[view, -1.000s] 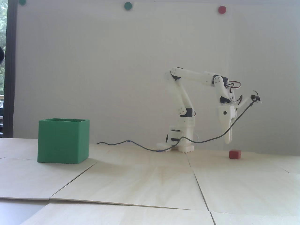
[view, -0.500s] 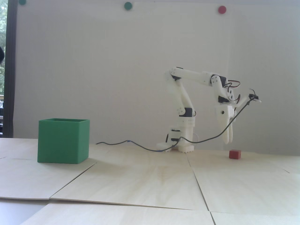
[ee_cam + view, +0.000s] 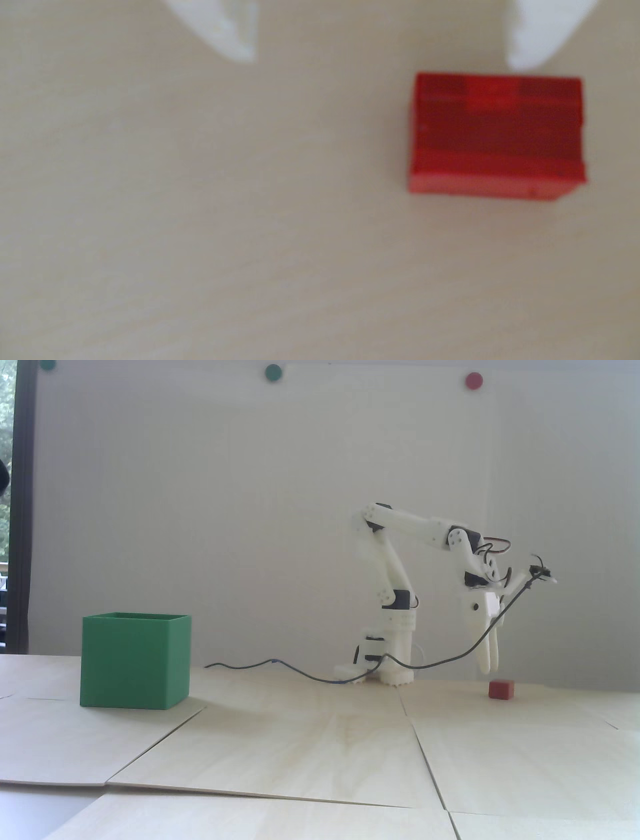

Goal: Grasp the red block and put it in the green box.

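The red block (image 3: 501, 689) lies on the pale wooden table at the right, and fills the right of the wrist view (image 3: 496, 136). My white gripper (image 3: 489, 669) points down just above and slightly left of it. In the wrist view the gripper (image 3: 382, 62) is open and empty, with both fingertips at the top edge. The right fingertip (image 3: 526, 59) stands just over the block's far edge; the left fingertip (image 3: 239, 48) is well clear of it. The green box (image 3: 135, 660) stands far left on the table, open at the top.
A black cable (image 3: 300, 672) runs across the table from near the box past the arm's base (image 3: 395, 660) up to the wrist. Round green (image 3: 273, 372) and red (image 3: 473, 380) dots sit on the white wall. Seams between boards cross the tabletop.
The arm has lowered the gripper towards the table, bringing the fingertips closer to the red block. The block and the box have not moved.
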`<move>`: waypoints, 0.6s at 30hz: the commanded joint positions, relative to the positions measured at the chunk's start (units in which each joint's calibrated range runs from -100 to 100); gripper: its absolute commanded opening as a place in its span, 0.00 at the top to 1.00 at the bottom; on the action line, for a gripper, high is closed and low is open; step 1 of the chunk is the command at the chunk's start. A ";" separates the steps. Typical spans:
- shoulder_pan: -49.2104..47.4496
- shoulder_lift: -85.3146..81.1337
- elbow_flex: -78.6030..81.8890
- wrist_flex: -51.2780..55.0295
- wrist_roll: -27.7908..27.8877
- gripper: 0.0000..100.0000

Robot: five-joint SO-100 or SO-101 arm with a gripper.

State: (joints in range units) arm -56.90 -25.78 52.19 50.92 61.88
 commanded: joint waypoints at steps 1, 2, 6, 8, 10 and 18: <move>0.64 -2.37 0.60 -4.46 0.12 0.74; 0.64 -1.66 0.69 -4.71 0.12 0.74; 0.64 1.42 0.60 -4.79 0.07 0.74; 0.40 1.74 0.51 -4.79 0.07 0.74; 0.24 1.66 0.51 -4.79 0.07 0.74; 0.48 1.97 0.87 -4.79 0.07 0.74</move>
State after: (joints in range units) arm -56.90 -24.12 53.36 47.50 61.88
